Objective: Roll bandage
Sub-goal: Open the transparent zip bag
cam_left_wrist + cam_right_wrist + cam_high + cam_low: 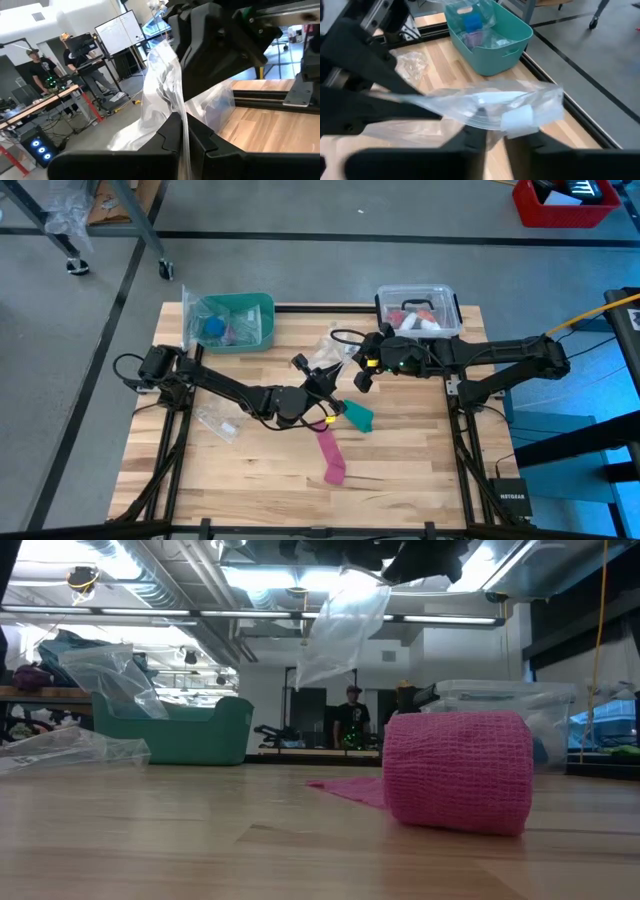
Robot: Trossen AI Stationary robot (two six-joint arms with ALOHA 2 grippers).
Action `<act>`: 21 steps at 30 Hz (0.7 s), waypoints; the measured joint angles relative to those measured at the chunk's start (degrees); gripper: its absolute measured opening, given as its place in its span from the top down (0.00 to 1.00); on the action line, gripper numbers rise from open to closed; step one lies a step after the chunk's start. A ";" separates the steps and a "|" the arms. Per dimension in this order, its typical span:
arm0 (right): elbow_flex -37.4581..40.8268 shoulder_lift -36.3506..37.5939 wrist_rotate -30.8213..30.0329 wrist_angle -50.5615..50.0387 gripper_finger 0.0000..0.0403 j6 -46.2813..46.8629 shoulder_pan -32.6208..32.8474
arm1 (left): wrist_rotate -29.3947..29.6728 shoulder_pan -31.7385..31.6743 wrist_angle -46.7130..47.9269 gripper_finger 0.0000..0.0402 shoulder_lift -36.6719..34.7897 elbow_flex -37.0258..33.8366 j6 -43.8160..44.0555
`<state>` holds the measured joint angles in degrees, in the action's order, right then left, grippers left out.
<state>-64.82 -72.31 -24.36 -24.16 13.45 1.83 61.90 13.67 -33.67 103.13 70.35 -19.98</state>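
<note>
Pinching a clear plastic bag (325, 355) between them, left claw (308, 370) and right claw (352, 363) hang near the teal bin (262, 330), which holds a blue item and bags. Bandage (358, 418) lies on the desk (400, 460) below the bag, beside the pink strip (331, 452); a clear lidded box (418, 298) holds red and white items.

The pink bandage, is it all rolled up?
Partly. The pink bandage is a roll with a loose tail lying flat on the table.

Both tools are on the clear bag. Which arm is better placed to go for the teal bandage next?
Left, narrowly. The left tool and right tool both pinch the clear bag above the table, but the bandage lies right beside the left arm's wrist.
</note>
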 joint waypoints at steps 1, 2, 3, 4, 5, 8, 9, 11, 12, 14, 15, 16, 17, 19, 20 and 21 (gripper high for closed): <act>0.00 0.00 0.21 0.00 0.88 -0.84 0.03 | 0.13 -0.02 0.00 1.00 0.00 0.00 -0.24; 0.00 0.00 0.39 0.00 0.93 -1.84 0.01 | 0.21 -0.03 -0.02 1.00 0.00 0.00 -0.49; 0.00 0.00 0.40 0.00 0.97 -2.60 0.01 | 0.29 -0.04 -0.02 1.00 0.00 0.00 -0.88; 0.00 0.00 0.42 -0.01 0.98 -3.27 0.01 | 0.55 -0.04 -0.02 1.00 0.00 0.00 -1.28; 0.00 0.00 0.58 -0.02 0.97 -3.24 0.01 | 1.37 -0.12 -0.02 1.00 0.00 0.00 -1.34; 0.00 0.00 1.43 -0.10 0.97 -3.15 0.01 | 5.96 -0.47 -0.09 1.00 0.00 0.00 -1.62; 0.00 0.00 1.47 -0.25 0.98 -3.15 0.01 | 7.65 -0.67 -0.17 1.00 0.00 0.00 -2.31; 0.00 0.00 2.14 -0.82 0.99 -3.23 0.01 | 10.65 -1.13 -0.24 1.00 0.00 0.00 -4.33; 0.00 0.00 2.80 -1.05 0.98 -3.20 0.01 | 11.88 -1.39 -0.21 1.00 0.00 0.00 -4.91; 0.00 0.00 3.83 -1.44 0.98 -2.82 0.01 | 13.44 -1.82 -0.18 1.00 0.00 0.00 -5.98; 0.00 0.00 4.13 -1.49 0.98 -2.78 0.01 | 13.70 -2.08 -0.16 1.00 0.00 0.00 -6.00; 0.00 0.00 4.43 -1.53 0.99 -2.79 0.01 | 13.77 -2.36 -0.12 1.00 0.00 0.00 -6.01; 0.00 0.00 4.43 -1.57 0.99 -2.81 0.01 | 13.80 -2.60 -0.11 1.00 0.00 0.00 -6.02; 0.00 0.00 4.43 -1.60 0.99 -2.81 0.01 | 13.94 -3.05 -0.08 1.00 0.00 0.00 -6.02; 0.00 0.00 4.43 -1.60 0.99 -2.80 0.01 | 13.96 -3.25 -0.06 1.00 0.00 0.00 -6.00; 0.00 0.00 4.43 -1.63 0.99 -2.81 0.01 | 13.94 -3.36 -0.05 1.00 0.00 0.00 -6.02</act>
<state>-64.82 -72.31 -19.93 -25.79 10.63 1.85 75.84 10.31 -33.72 103.13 70.35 -26.00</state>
